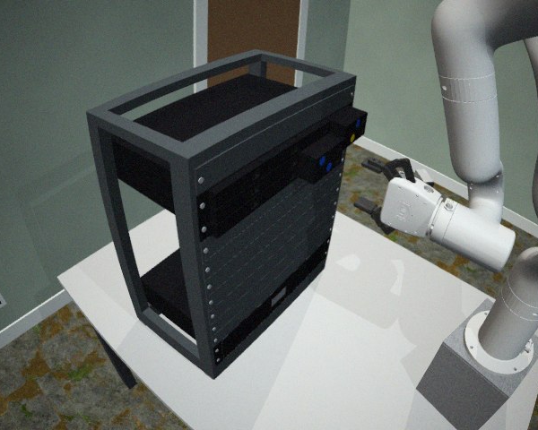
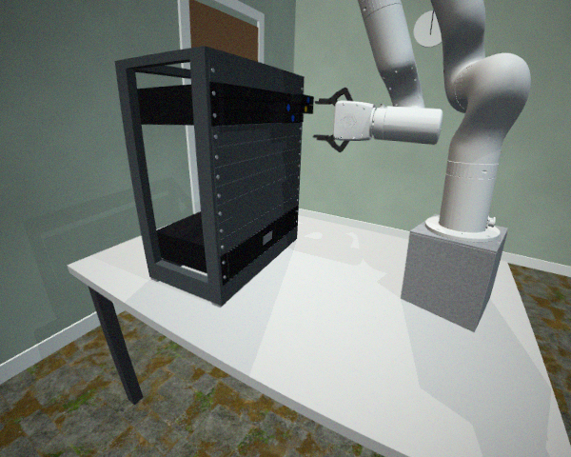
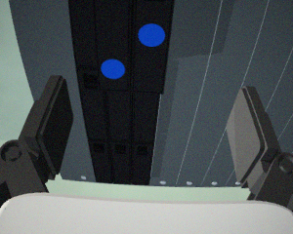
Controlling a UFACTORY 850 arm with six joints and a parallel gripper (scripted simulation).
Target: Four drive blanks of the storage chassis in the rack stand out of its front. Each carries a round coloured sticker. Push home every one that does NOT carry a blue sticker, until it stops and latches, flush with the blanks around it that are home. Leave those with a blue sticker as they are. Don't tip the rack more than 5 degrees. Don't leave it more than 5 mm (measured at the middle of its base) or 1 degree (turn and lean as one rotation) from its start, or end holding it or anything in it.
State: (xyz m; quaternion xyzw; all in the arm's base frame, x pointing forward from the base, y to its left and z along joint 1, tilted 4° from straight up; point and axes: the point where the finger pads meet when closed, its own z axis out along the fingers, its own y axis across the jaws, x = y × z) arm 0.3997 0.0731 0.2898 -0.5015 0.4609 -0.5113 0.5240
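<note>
- White counter point(image 2: 324, 344), bearing a dark rack point(image 1: 186, 194) and the arm's grey pedestal point(image 2: 443, 289).
- Black storage chassis point(image 1: 241, 184) high in the rack's front.
- Four drive blanks out of the chassis front at its arm-side end: pair with blue stickers point(image 1: 322, 160), pair with one blue sticker point(image 1: 358, 124) above one yellow sticker point(image 1: 352, 137).
- Tool point(image 1: 370, 184) spread wide, pinching nothing, level, just off the rack's front, apart from the blanks.
</note>
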